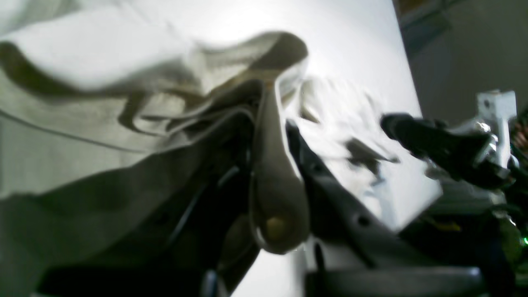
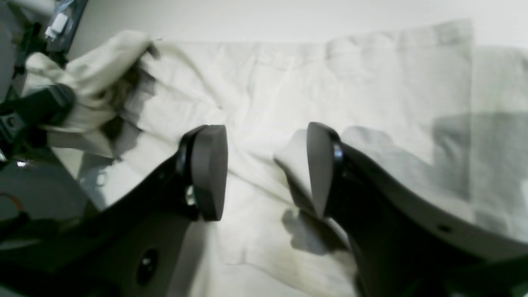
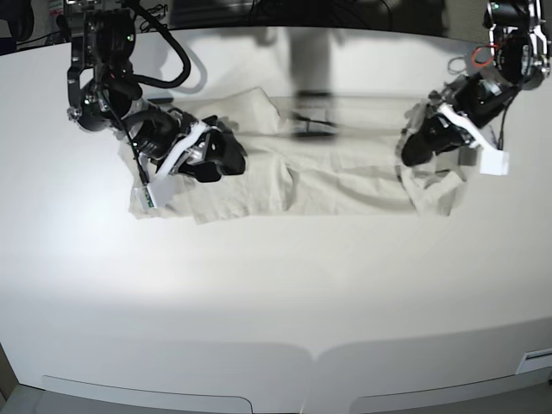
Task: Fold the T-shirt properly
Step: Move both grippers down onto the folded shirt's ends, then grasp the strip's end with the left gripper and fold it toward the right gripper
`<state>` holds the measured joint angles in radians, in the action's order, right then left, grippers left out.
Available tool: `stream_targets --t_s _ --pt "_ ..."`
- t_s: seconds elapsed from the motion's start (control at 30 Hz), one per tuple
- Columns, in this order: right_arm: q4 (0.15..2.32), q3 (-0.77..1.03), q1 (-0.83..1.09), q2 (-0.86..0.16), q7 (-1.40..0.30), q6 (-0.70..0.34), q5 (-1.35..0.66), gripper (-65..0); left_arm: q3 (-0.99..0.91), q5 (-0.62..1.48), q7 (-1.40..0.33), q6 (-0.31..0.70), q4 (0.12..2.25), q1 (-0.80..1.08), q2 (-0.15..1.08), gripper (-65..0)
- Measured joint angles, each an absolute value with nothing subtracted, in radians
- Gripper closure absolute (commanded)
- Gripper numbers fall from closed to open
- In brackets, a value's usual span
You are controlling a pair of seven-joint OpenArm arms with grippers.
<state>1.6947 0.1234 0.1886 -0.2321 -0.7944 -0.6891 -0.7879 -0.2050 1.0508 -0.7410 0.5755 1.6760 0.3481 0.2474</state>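
The pale beige T-shirt [image 3: 310,177] lies spread and wrinkled across the far half of the white table [image 3: 276,293]. My left gripper [image 3: 412,153] is at its right end in the base view. In the left wrist view the gripper [image 1: 276,111] is shut on a bunched fold of the T-shirt [image 1: 103,103], lifted off the table. My right gripper [image 3: 222,159] is over the shirt's left part in that view. In the right wrist view it [image 2: 266,165] is part open, above the flat T-shirt [image 2: 330,95]. A small fold [image 2: 293,159] lies below its right finger [image 2: 321,165].
The right wrist view shows the other arm [image 2: 37,111] at the far left with the bunched cloth [image 2: 86,70]. The left wrist view shows the other gripper [image 1: 433,144] at the right edge. Bare table [image 2: 247,16] lies beyond the shirt.
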Motion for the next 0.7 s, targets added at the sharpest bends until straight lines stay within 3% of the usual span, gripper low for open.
stream_targets --t_s 0.1,0.23,0.33,0.6,0.63,0.7 --pt "1.695 0.123 0.186 -0.230 -0.794 -0.689 -0.788 -31.2 -0.097 0.950 -0.664 0.570 1.678 0.347 0.198 0.0" --pt "1.695 0.124 0.188 -0.233 -0.795 -0.689 -0.789 -31.2 -0.011 0.789 -0.624 0.439 1.676 0.302 0.137 0.0" --pt "1.695 0.123 0.188 -0.232 -0.795 -0.689 -0.788 -31.2 0.039 0.712 -0.604 0.395 1.678 0.253 0.113 0.0" --pt "1.695 0.124 0.188 -0.233 -0.805 -0.689 -0.788 -31.2 0.117 0.618 -0.604 0.392 1.678 0.218 0.061 0.0" --pt "1.695 0.124 0.188 -0.233 -0.805 -0.689 -0.788 -31.2 0.117 0.617 -0.605 0.393 1.678 0.218 0.066 -2.1" --pt "1.695 0.123 0.188 -0.232 -0.805 -0.689 -0.788 -31.2 0.118 0.627 -0.606 0.431 1.678 0.219 0.069 -20.1"
